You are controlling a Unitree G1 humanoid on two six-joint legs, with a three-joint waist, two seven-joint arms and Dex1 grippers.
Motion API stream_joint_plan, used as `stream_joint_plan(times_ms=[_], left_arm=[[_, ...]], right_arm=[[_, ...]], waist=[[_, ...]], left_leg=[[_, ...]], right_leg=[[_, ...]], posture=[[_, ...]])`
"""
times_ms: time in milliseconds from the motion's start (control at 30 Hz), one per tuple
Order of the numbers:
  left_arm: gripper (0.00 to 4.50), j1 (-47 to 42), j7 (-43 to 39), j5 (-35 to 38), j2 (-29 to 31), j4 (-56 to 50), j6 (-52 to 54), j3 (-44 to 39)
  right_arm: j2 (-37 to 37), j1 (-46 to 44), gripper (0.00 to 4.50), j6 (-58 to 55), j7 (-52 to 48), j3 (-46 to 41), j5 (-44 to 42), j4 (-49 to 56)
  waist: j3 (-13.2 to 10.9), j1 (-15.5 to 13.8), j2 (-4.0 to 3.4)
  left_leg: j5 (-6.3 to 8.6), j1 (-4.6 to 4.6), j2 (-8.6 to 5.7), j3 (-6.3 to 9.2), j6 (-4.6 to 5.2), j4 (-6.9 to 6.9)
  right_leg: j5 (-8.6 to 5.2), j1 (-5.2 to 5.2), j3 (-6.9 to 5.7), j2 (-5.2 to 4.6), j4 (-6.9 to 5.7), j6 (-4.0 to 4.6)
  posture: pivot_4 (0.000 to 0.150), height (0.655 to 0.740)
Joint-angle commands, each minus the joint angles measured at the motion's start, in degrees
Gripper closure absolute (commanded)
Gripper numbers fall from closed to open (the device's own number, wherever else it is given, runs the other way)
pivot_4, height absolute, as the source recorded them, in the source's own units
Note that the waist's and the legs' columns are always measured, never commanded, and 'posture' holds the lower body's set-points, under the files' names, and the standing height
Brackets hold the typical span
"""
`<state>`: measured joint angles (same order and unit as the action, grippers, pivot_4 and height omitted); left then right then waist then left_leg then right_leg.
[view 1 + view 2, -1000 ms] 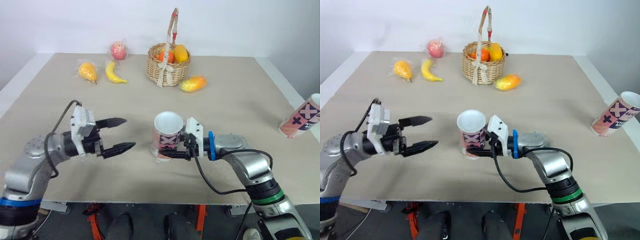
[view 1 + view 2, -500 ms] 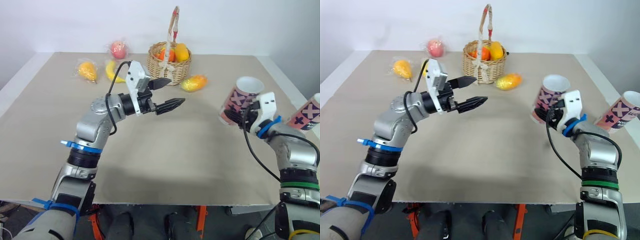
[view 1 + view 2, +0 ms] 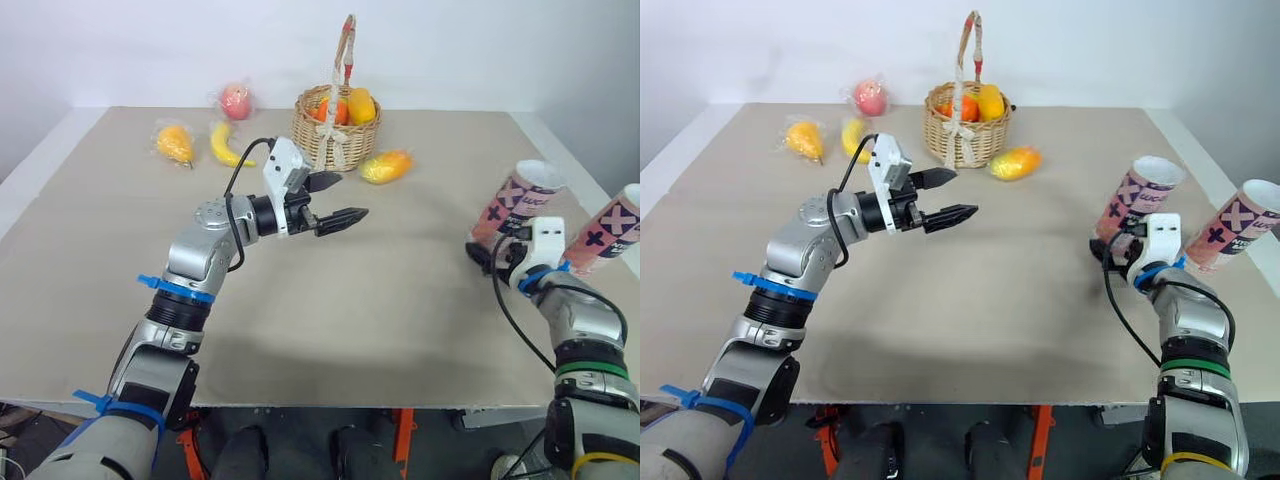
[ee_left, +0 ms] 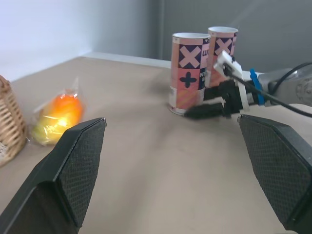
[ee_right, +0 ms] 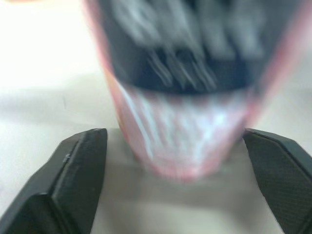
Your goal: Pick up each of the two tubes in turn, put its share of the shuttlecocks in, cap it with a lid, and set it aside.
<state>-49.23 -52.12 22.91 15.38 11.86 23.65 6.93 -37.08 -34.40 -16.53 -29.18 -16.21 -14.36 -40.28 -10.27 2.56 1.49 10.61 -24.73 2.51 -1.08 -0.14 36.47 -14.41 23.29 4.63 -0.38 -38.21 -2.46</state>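
Tube (image 3: pixel 1137 200) beside second tube (image 3: pixel 1230 232), right gripper (image 3: pixel 1107 248) wide at its base, left gripper (image 3: pixel 962 192) wide near basket (image 3: pixel 960 132)

You have bare table (image 3: pixel 350 300) across the middle and near side. A basket (image 3: pixel 330 138) and loose fruit (image 3: pixel 387 166) line the far edge. On your right, a near tube (image 3: pixel 512 208) and a far tube (image 3: pixel 605 232) stand close together, possibly touching.

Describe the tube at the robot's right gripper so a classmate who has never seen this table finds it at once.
At the right edge of the beige table stand two capped pink cardboard tubes with dark crosses. The wanted tube is the inner one, nearer the table's middle. Unlike its neighbour, it has the right gripper at its base, open fingers on either side.
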Motion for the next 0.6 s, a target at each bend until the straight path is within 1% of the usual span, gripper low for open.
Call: stream_joint_plan(times_ms=[33, 133, 267, 333, 433, 500, 600], left_arm=[[0.00, 1.50, -3.29, 0.83, 1.79, -5.06, 0.12, 0.41], [0.00, 3.09, -5.19, 1.76, 3.10, -7.50, 1.54, 0.38], [0.00, 5.52, -6.76, 2.48, 5.75, -10.87, 3.73, 0.08], [0.00, 8.85, -8.29, 1.42, 9.19, -13.46, 3.31, 0.48], [0.00, 15.68, -6.90, 0.98, 13.64, -16.40, 3.78, -2.02], [0.00, 18.93, -4.78, -0.17, 15.36, -16.94, 3.53, -2.99], [0.00, 21.97, -2.18, 0.12, 15.98, -16.49, 4.35, -4.95]], right_arm=[[-2.09, 0.71, 0.04, -0.44, -1.27, -0.84, -0.15, 1.59], [-3.32, 3.13, 0.04, -1.70, -2.93, -0.73, -0.36, 4.74], [-5.11, 9.05, 0.04, -5.02, -6.22, -0.44, -1.13, 12.01], [-6.63, 14.72, 0.04, -7.00, -9.60, 0.19, -1.87, 18.56], [-8.69, 25.00, 0.04, -10.14, -19.34, 1.88, -7.41, 34.82], [-8.12, 27.07, 0.04, -9.98, -20.65, 2.93, -8.85, 41.04], [-7.01, 27.48, 0.04, -9.15, -20.76, 5.12, -8.35, 45.47]], waist=[[0.00, 0.06, 0.00], [0.00, 0.04, -0.01], [0.01, -0.07, -0.01], [0.02, -0.06, -0.03], [0.10, -0.04, -0.13], [0.08, 0.22, -0.09], [0.06, 0.30, -0.07]], left_leg=[[0.00, 0.00, 0.00, -0.01, 0.00, -0.02], [0.00, 0.01, 0.03, 0.02, 0.01, -0.06], [0.01, 0.00, 0.03, 0.04, 0.01, -0.05], [0.01, 0.01, 0.03, 0.03, 0.01, -0.05], [0.05, 0.07, 0.06, 0.04, 0.05, -0.11], [0.08, 0.11, 0.17, 0.08, 0.07, -0.12], [0.01, 0.20, 0.28, 0.05, 0.05, -0.06]], right_leg=[[0.00, 0.02, 0.00, 0.00, 0.00, 0.00], [-0.02, 0.03, -0.01, 0.05, 0.00, 0.05], [-0.04, 0.01, -0.03, 0.04, 0.00, 0.03], [-0.04, 0.00, -0.02, 0.02, 0.00, 0.03], [-0.11, -0.02, -0.03, 0.04, 0.00, 0.06], [-0.15, -0.05, -0.06, 0.16, -0.01, 0.10], [-0.19, -0.05, -0.04, 0.28, -0.04, -0.13]], posture=[[0.150, 0.7400], [0.150, 0.7400], [0.150, 0.7400], [0.150, 0.7400], [0.150, 0.7400], [0.150, 0.7400], [0.150, 0.7400]])
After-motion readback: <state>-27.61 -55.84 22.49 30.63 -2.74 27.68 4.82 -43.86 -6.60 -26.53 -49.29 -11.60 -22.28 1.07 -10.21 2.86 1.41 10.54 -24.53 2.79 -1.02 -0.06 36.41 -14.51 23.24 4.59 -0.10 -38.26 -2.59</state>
